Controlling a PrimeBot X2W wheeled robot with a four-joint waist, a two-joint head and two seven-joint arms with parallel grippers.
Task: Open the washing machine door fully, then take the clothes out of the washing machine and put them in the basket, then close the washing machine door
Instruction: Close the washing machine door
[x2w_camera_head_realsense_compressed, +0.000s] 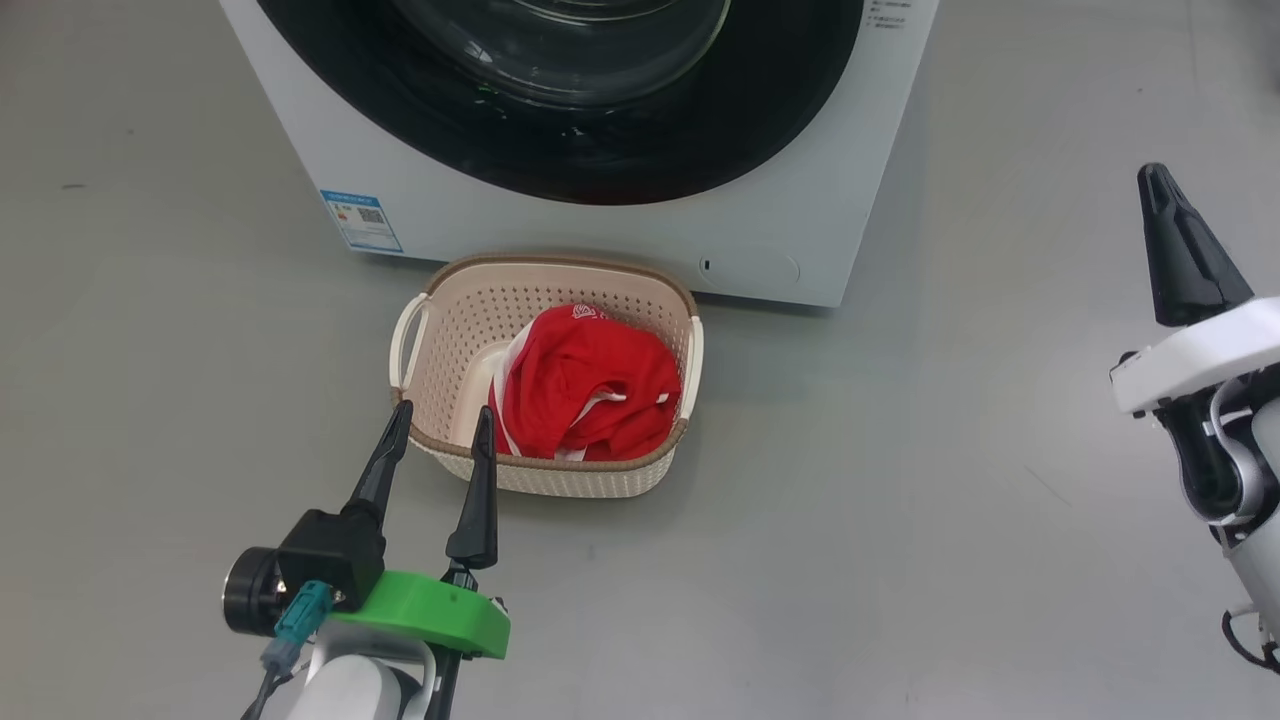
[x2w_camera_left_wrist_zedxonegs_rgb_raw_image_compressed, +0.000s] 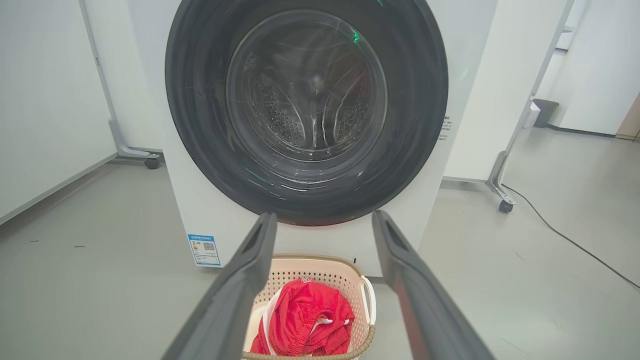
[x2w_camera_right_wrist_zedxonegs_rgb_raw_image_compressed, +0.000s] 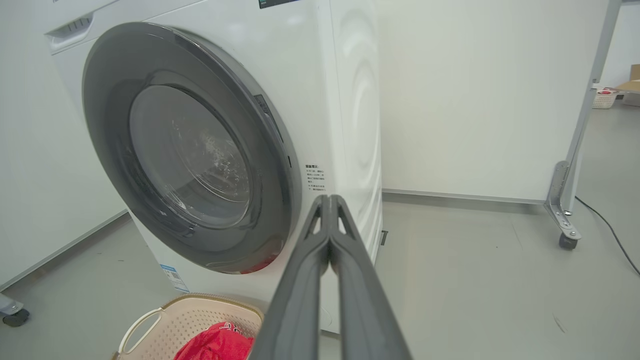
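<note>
Red clothes (x2w_camera_head_realsense_compressed: 585, 385) in cream basket (x2w_camera_head_realsense_compressed: 460, 300)

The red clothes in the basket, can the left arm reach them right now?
Probably yes. The left gripper is open, with its fingertips by the near corner of the basket, and the clothes lie uncovered inside it, just beyond. Nothing stands between them.

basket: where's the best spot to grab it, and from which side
Probably its left handle, coming from the robot's left with the open left gripper: that loop stands clear of the basket, and the clothes are heaped toward the right side.
</note>
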